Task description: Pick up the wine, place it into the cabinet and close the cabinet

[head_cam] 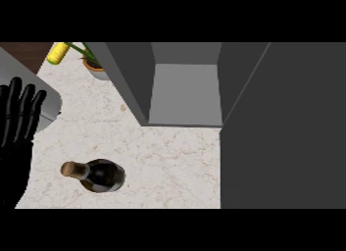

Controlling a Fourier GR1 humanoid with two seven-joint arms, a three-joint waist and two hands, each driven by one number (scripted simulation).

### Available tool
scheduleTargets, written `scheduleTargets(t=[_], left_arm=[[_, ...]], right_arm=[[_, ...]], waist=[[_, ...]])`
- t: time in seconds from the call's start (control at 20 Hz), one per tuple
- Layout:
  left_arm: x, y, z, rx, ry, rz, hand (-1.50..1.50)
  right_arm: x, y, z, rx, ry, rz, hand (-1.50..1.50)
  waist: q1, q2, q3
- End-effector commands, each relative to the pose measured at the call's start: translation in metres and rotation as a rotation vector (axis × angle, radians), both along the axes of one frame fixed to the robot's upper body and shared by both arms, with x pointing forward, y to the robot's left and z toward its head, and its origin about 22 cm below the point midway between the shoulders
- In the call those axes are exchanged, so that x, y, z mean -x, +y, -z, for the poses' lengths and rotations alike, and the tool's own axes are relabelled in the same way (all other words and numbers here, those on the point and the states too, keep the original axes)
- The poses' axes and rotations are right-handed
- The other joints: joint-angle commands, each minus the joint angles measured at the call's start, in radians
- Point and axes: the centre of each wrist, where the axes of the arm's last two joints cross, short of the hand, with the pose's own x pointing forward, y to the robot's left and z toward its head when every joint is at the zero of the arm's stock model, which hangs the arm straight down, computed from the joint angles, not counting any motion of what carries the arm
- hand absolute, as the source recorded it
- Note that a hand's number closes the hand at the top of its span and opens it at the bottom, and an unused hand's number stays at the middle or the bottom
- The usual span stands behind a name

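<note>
Wine upright near bench front edge, ungrasped. Left robot hand released, fingers straight, at left edge; right unseen. Cabinet open; pick, place, close pending.

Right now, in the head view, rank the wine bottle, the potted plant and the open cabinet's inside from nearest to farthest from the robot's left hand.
From the left hand, open at the view's left edge:
1. Wine bottle: on the counter, below and right of the hand.
2. Potted plant: at the counter's far edge, beside the cabinet's left wall.
3. Cabinet's inside: farther right, door open.
</note>
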Motion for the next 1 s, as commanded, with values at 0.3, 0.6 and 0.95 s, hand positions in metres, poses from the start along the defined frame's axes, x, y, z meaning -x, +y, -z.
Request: scheduleTargets(t=[0.3,0.6,0.95], left_arm=[[0.05,-0.062,0.026,0.229,0.173,0.144,-1.5],[0.085,-0.101,0.016,0.269,0.204,0.145,-1.5],[0.111,-0.123,0.002,0.258,0.185,0.16,-1.5]], right_arm=[[0.03,0.015,0.014,-0.007,0.151,-0.245,-1.5],[0.061,0.016,-0.018,0.002,0.154,-0.272,-1.5],[0.064,0.02,-0.053,0.003,0.164,-0.278,-1.5]], waist=[[-0.031,-0.021,-0.026],[-0.035,-0.021,-0.024],[-0.028,-0.018,-0.024]])
